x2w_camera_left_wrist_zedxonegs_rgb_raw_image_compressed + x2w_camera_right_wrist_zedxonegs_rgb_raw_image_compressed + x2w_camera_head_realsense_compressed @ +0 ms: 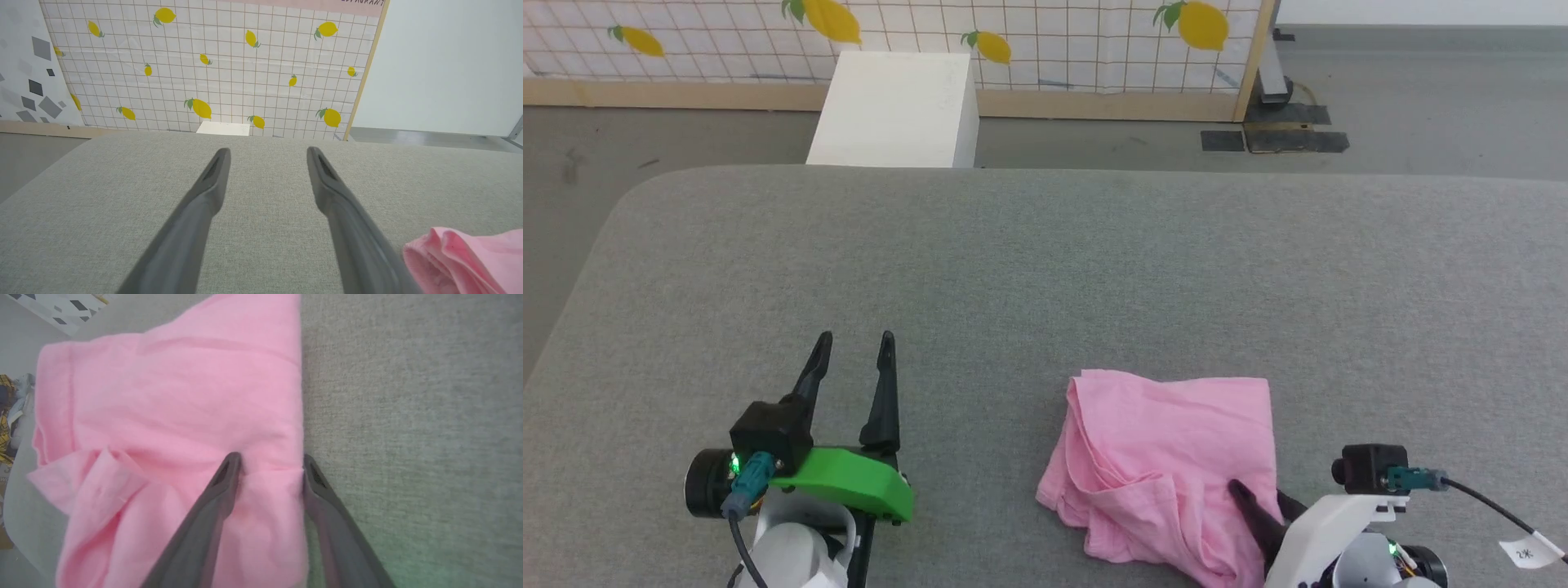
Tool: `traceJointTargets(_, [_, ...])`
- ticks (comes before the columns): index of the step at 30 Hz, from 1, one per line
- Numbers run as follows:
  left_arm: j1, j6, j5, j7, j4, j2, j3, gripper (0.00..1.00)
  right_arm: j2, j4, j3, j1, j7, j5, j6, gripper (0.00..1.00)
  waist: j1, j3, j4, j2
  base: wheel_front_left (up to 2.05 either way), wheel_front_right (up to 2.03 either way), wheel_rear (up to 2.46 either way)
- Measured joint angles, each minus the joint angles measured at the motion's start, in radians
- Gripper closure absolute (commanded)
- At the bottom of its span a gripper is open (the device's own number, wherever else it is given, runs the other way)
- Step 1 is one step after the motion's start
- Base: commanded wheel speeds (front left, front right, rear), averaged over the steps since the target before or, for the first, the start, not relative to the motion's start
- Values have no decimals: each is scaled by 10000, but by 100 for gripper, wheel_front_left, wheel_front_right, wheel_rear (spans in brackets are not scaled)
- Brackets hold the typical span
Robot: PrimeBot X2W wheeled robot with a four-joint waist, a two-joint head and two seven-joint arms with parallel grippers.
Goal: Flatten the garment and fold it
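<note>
Right gripper (271, 459) first: its two dark fingers stand moderately apart and come down on the near right edge of the garment (1168, 457). One fingertip presses on top of the pink cloth, and the other sits right at the hem, where the cloth meets the grey padded table (1045, 261). A narrow strip of puckered cloth lies between the two tips, and no fold is lifted off the surface. The garment is a rumpled, roughly square heap lying on my right side, close to the table's near edge. Its far edge is fairly straight, with loose layered folds bunched along its left and near sides. My left gripper (856, 336) is held wide with nothing between its fingers. It hovers low over bare table to the left of the garment, clearly apart from it, with fingers pointing away from me. From that wrist, a corner of the pink cloth shows off to the side. Beyond the table's far edge stand a white box (894, 110) and a lemon-patterned panel (1054, 41).
</note>
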Motion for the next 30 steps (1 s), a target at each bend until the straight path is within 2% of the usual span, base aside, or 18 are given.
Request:
traceJointTargets(1, [0,0,0,0,-2,0,-2,0,0,56,0,-66,79,-27,0,100,0,10,25,0,0,0,0])
traceJointTargets(5, [1,10,-13,0,-25,0,13,0,0,71,56,-152,169,-280,0,100,0,34,29,0,0,0,0])
traceJointTargets(7, [6,52,-15,0,-86,-2,50,0,0,-81,113,-228,184,-1058,0,100,0,47,-30,0,0,0,0])
traceJointTargets(10, [20,142,-21,-2,-245,-2,180,0,2,-715,451,-623,531,-3108,0,100,0,93,-210,0,0,0,0])
traceJointTargets(13, [24,186,-27,-6,-366,-6,259,0,-192,-1313,986,-1138,1037,-4194,2,100,0,154,-455,0,0,0,0])
traceJointTargets(16, [20,234,-58,-8,-472,-10,324,0,-878,-1730,1436,-1587,1509,-4625,4,100,0,231,-753,0,0,0,0])
traceJointTargets(22, [-3,247,-69,-8,-719,-15,399,0,-2499,-2155,1820,-2470,2084,-4663,6,100,0,449,-1509,0,0,0,0])
traceJointTargets(30, [-603,228,146,-10,-1198,6,416,0,-4023,-1737,1452,-3709,1918,-4276,6,100,0,1091,-2687,0,0,0,0])
